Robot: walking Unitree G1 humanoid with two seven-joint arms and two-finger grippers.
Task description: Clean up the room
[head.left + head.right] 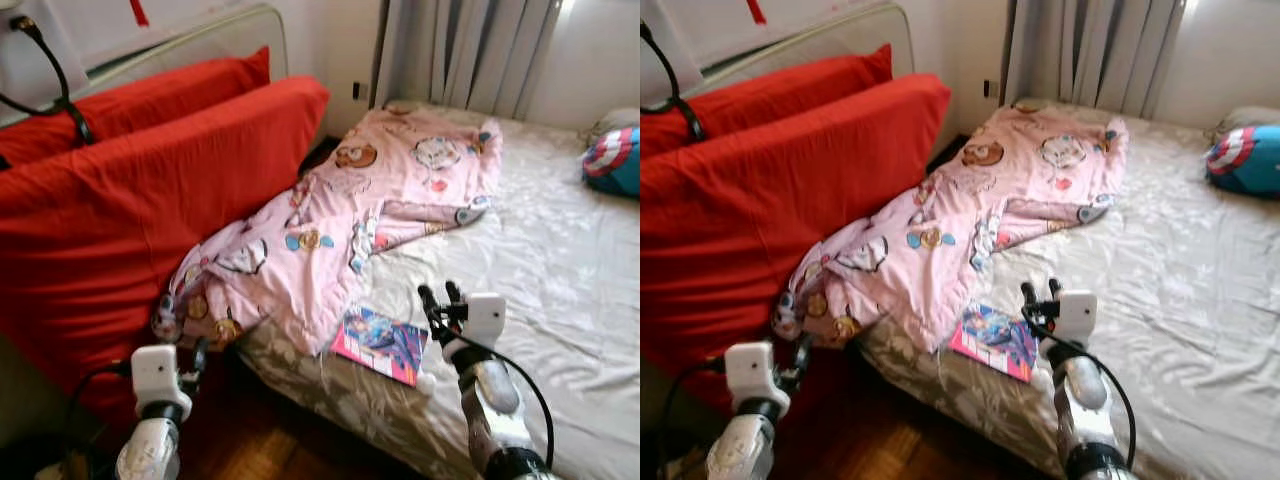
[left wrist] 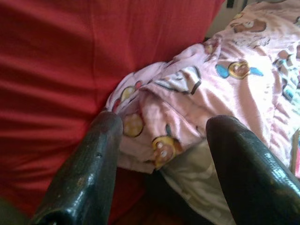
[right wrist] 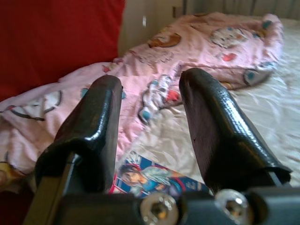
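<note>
Careful: your right claw [image 1: 441, 294] hovers, fingers apart, beside the comic book [image 1: 380, 343] at the bed [image 1: 560, 300] edge, so a nudge could tip it off. Your left claw [image 2: 164, 154], also spread, faces the pink blanket [image 1: 340, 220] and may snag it.

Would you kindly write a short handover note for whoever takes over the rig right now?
Left gripper: open, empty, low beside the bed, pointing at the hanging end of the pink blanket.
Right gripper: open, empty, raised over the bed's near edge just past the magazine.
Things: blanket lies crumpled across the bed, one end drooping over the edge against the red cushions. Magazine lies flat near the bed's edge. A shield-print pillow sits at the far right.
Done: nothing visibly tidied yet.
Left: blanket and magazine both need handling.
</note>
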